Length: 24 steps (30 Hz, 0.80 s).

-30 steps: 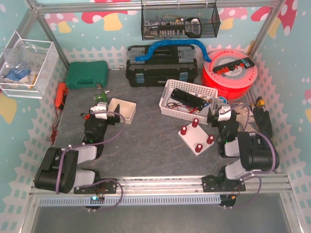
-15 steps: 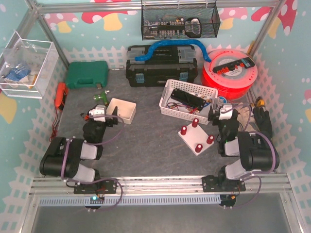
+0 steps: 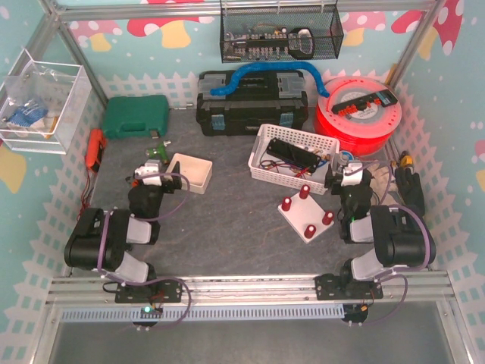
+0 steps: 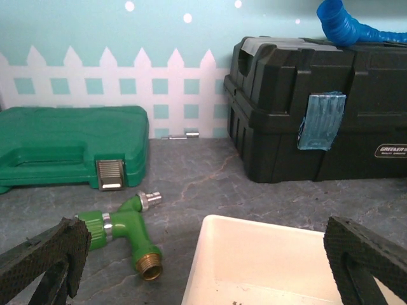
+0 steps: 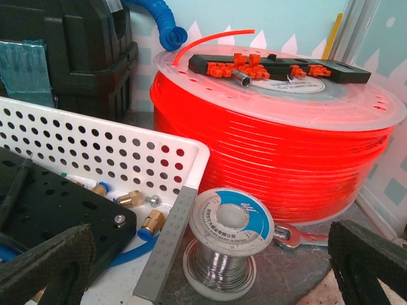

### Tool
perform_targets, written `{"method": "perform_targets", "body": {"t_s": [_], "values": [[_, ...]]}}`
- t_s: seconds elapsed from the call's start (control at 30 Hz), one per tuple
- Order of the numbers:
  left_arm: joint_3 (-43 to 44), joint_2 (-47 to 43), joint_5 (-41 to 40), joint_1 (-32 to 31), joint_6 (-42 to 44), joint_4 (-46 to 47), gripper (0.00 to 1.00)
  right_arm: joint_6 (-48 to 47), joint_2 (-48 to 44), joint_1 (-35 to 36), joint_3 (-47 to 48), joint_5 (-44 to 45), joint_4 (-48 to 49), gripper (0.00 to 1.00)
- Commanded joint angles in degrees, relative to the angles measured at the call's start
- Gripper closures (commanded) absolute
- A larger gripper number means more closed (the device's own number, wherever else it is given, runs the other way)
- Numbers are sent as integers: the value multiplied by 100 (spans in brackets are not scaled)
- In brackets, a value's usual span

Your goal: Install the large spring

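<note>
Both are gaping empty: I'm seeing left jaws facing the white tray (image 4: 267, 226), right jaws hanging beside the basket (image 5: 95, 149) corner.

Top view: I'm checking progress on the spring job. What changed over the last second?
The left arm folded, its elbow drawing away from the near rail; the left end effector edged left, open and empty. The right end effector, white box and peg plate stayed put.

grey marbled table (image 3: 227, 243), teal mushroom-print walls (image 3: 23, 189), white picket-fence trim (image 4: 95, 82), aluminium frame (image 3: 250, 288)
</note>
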Motion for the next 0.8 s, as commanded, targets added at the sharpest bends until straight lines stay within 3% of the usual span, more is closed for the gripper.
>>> {"method": "perform_targets", "body": {"t_s": [0.0, 0.77], "values": [[78, 39, -58, 37, -129, -67, 1, 19, 40, 22, 79, 109, 74, 1], [96, 26, -31, 55, -138, -119, 1, 22, 42, 22, 79, 109, 74, 1]]}}
